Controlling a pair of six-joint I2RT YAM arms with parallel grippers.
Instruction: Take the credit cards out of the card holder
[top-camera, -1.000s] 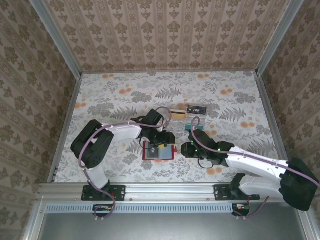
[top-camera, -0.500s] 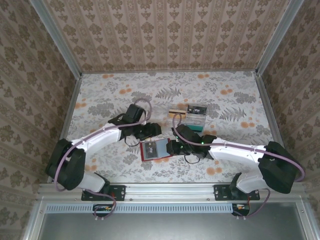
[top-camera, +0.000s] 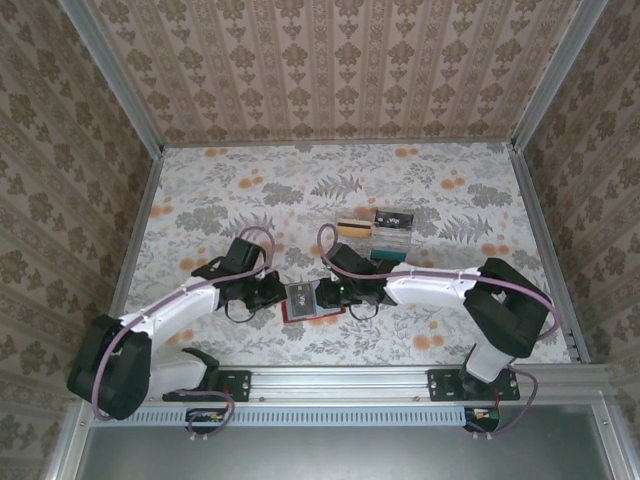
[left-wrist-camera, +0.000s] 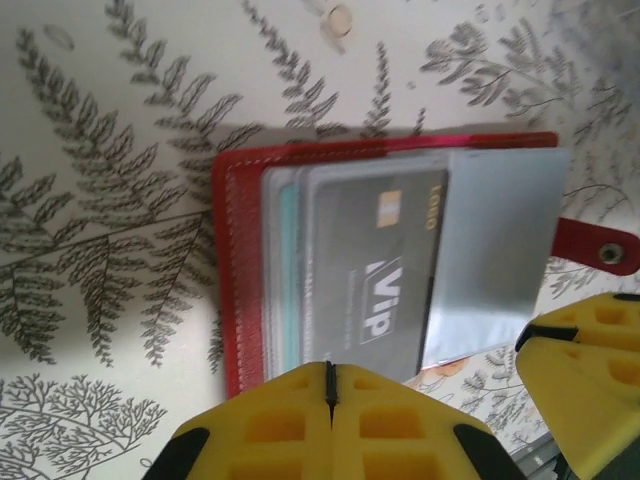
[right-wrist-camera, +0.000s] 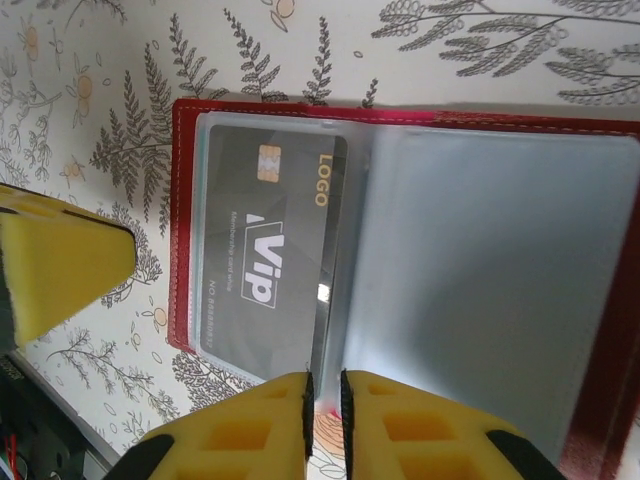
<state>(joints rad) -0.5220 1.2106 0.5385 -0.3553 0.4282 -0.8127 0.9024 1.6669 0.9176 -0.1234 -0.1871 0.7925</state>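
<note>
Top external: both arms reach in low from the near rail and meet over the card holder (top-camera: 318, 314). It lies open on the floral tabletop (top-camera: 220, 190), roughly midway between the two bases, neither arm plainly nearer.

Left wrist: left gripper (left-wrist-camera: 328, 378) has its jaws pressed together, tips right at the near short edge of the grey VIP card (left-wrist-camera: 370, 280). I cannot tell whether a sliver of card or sleeve is caught between them. The card sits in the clear pocket on the holder's left half, and the edge of a teal card (left-wrist-camera: 288, 290) peeks out beside it. Its long axis runs straight away from these jaws, chip and logo end farthest. The red tab (left-wrist-camera: 598, 250) sticks out on the holder's right.

Right wrist: right gripper (right-wrist-camera: 324, 385) has its jaws closed to a slit at the holder's near edge, by the fold between card pocket and empty leaf (right-wrist-camera: 480, 280). They are not yet pinching the sleeve edge or steadying the holder.

Judgement: the card lies lengthwise toward the left jaws, so a straight pull back along that line should free it, if the pocket opens that way. I can't confirm that it does.

Farther out, loose and well apart from the holder: a tan-gold card (top-camera: 352, 227), a black card (top-camera: 393, 217) beside it, and a paler card (top-camera: 390, 243) just nearer than the black one.
</note>
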